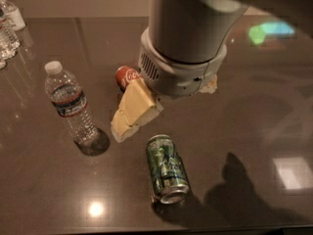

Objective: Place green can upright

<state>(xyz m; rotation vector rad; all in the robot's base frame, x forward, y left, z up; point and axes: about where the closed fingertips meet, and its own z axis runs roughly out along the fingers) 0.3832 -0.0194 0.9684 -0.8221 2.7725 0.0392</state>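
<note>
The green can (166,169) lies on its side on the dark table (254,131), near the front edge, with its silver end facing the front. My gripper (164,109) hangs under the big grey wrist housing, just above and behind the can, not touching it. One cream finger (131,110) points down-left between the red can and the green can. A bit of the other finger (210,85) shows to the right of the housing. The fingers stand apart with nothing between them.
A red Coca-Cola can (126,76) lies behind the left finger. A clear water bottle (71,104) stands upright to the left. More bottles (9,26) stand at the far left corner. The table's front edge runs just below the green can.
</note>
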